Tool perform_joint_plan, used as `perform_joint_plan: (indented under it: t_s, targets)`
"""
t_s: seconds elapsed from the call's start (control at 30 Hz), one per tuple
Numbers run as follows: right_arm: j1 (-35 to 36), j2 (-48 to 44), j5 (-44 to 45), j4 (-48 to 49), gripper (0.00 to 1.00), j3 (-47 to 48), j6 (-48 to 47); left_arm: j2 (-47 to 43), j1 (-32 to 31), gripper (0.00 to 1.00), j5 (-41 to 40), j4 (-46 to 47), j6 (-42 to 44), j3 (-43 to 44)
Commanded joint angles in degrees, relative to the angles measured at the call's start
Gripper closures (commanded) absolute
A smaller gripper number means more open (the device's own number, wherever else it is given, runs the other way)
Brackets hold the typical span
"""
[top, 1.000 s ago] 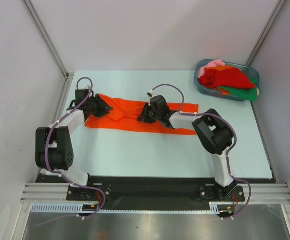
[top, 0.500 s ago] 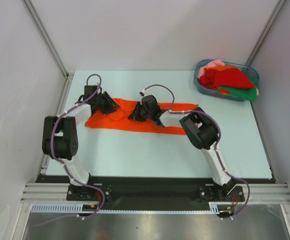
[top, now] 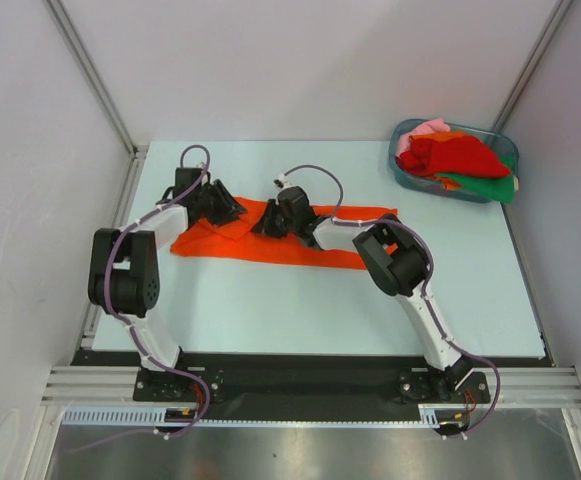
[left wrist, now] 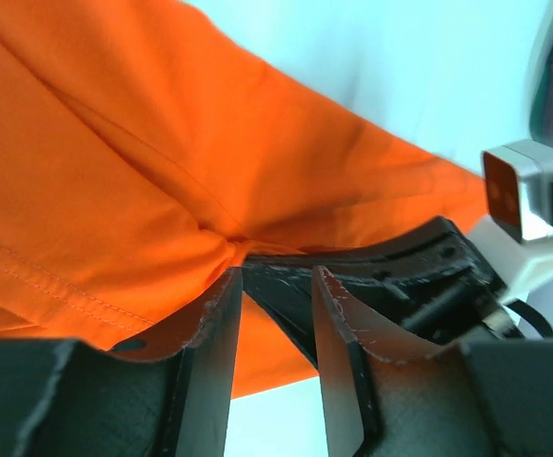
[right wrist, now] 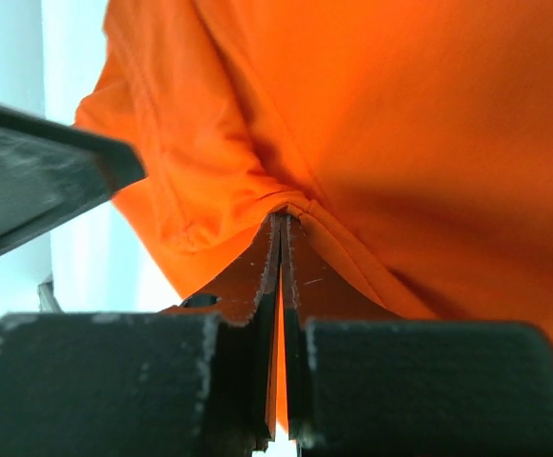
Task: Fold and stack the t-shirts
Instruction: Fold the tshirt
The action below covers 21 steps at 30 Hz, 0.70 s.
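A bright orange t-shirt (top: 280, 247) lies stretched across the middle of the table, its left part bunched. My right gripper (top: 261, 226) is shut on a pinched fold of it, seen close in the right wrist view (right wrist: 283, 221) with orange cloth (right wrist: 400, 143) draped over the tips. My left gripper (top: 233, 212) sits just left of it over the shirt's left end. In the left wrist view it (left wrist: 274, 276) stands open, nothing between the fingers, with cloth (left wrist: 143, 162) lying against its left finger and the right gripper (left wrist: 390, 276) right ahead. More t-shirts (top: 455, 156), red, green, pink and orange, are heaped at the back right.
The heap of shirts fills a bluish translucent tub (top: 400, 168) in the table's back right corner. Grey walls close in the left, back and right sides. Both arms reach over the table's left half, their purple cables looping above them.
Both grippers moved along the shirt and drew close together. The right gripper closed fully on a fold of the orange cloth, and the shirt's left part stayed bunched up.
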Motion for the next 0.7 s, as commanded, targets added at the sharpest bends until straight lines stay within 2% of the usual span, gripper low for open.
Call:
perform_joint_plan:
  t_s: [0.0, 0.33, 0.57, 0.67]
  targets:
    - [-0.9, 1.7, 1.8, -0.7, 1.00, 3.8, -2.3, 0.4, -0.8, 0.59, 0.8, 1.4, 0.4, 3.1]
    - [-3.1, 3.4, 0.1, -2.6, 1.00, 7.3, -5.5, 5.4, -2.6, 0.59, 1.3, 1.5, -0.2, 5.6]
    - [-5.1, 5.5, -4.9, -4.3, 1.00, 10.3, -8.0, 7.2, -2.8, 0.60, 0.8, 1.6, -0.2, 6.4]
    - [-5.3, 0.6, -3.8, -5.5, 1.00, 8.3, -10.6, 6.3, -3.0, 0.60, 0.3, 1.6, 0.1, 5.9]
